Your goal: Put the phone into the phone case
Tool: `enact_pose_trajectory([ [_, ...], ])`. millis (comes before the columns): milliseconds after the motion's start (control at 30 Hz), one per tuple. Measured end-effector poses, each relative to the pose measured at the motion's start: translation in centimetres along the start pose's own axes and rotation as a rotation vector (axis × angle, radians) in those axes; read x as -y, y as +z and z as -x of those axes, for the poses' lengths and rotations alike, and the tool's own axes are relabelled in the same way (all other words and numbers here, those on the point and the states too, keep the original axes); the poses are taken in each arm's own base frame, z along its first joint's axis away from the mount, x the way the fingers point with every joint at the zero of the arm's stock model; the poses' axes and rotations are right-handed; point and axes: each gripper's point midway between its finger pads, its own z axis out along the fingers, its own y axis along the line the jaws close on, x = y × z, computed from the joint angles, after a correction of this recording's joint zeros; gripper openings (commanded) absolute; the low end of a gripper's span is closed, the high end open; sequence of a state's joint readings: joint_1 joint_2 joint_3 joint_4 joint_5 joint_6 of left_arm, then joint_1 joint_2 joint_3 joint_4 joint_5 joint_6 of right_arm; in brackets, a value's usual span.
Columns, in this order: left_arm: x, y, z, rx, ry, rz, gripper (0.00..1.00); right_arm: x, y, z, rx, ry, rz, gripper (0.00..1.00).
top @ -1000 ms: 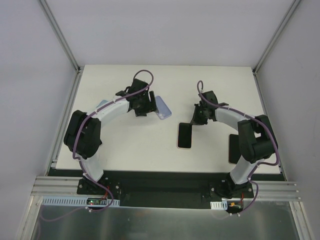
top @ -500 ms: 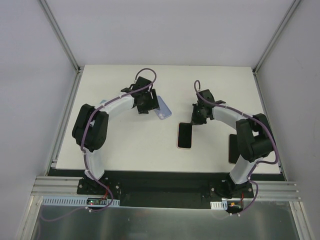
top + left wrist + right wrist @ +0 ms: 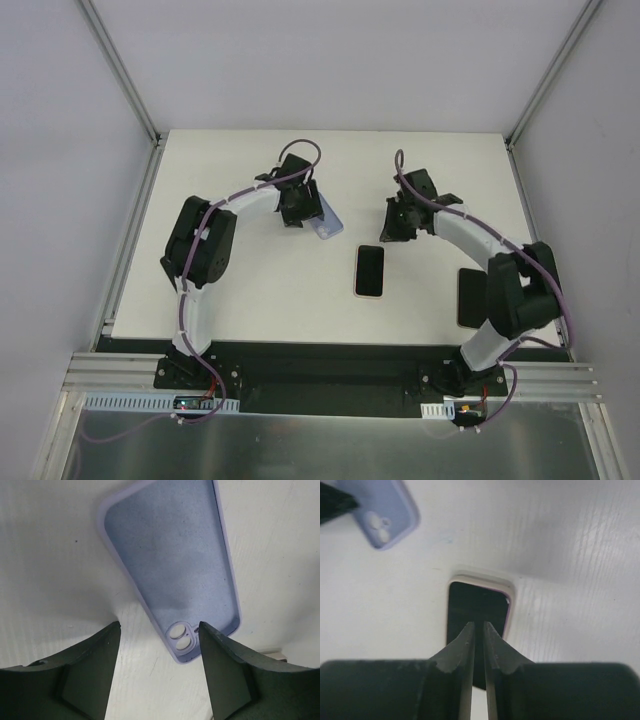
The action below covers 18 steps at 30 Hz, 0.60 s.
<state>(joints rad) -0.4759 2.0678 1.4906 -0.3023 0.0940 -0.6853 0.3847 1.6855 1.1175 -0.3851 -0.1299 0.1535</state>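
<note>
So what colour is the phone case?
Pale lilac; the phone case shows best in the left wrist view.

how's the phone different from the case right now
The phone is black with a pale rim; the phone case is lilac. The phone lies square to the table edges in the open; the case lies at an angle, partly under the left gripper. Both lie flat on the white table, unheld.

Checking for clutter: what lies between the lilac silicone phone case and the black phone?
Nothing: in the top view, only bare white tabletop separates the lilac silicone phone case from the black phone.
</note>
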Motion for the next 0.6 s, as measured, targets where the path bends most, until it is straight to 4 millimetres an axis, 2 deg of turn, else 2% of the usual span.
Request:
enact_pose_trajectory([
  [33, 0.1, 0.2, 0.2, 0.005, 0.003, -0.002, 0.6, -0.6, -1.3, 0.6, 0.026, -0.007, 0.022, 0.26],
  [100, 0.1, 0.4, 0.3, 0.005, 0.01, -0.002, 0.58, -2.0, -4.5, 2.2, 0.108, -0.027, 0.072, 0.34],
  [133, 0.1, 0.5, 0.4, 0.007, 0.016, -0.003, 0.55, -2.6, -6.3, 2.8, 0.155, -0.038, 0.096, 0.42],
  [233, 0.2, 0.7, 0.5, 0.011, 0.026, -0.007, 0.37, -3.8, -11.6, 3.7, 0.286, -0.064, 0.153, 0.54],
  [300, 0.1, 0.9, 0.5, 0.009, 0.034, -0.004, 0.26, -4.0, -14.6, 3.5, 0.356, -0.071, 0.182, 0.61],
  [333, 0.0, 1.0, 0.4, 0.008, 0.039, -0.004, 0.23, -4.0, -15.4, 3.2, 0.375, -0.072, 0.189, 0.7],
  [400, -0.2, 1.1, 0.2, 0.005, 0.045, 0.0, 0.16, -3.5, -16.7, 1.9, 0.4, -0.075, 0.197, 0.78],
  [433, -0.3, 1.2, 0.2, 0.007, 0.048, -0.002, 0.05, -3.2, -16.9, 1.3, 0.401, -0.072, 0.195, 0.89],
  [467, -0.3, 1.2, 0.1, 0.006, 0.053, -0.003, 0.0, -2.7, -16.9, 0.4, 0.395, -0.07, 0.187, 0.94],
  [500, -0.5, 1.2, 0.0, 0.005, 0.062, -0.001, 0.0, -2.5, -16.8, -0.1, 0.388, -0.063, 0.184, 0.98],
  [600, -0.9, 1.0, -0.3, 0.007, 0.097, -0.011, 0.0, -1.6, -16.3, -1.5, 0.362, -0.059, 0.167, 0.96],
])
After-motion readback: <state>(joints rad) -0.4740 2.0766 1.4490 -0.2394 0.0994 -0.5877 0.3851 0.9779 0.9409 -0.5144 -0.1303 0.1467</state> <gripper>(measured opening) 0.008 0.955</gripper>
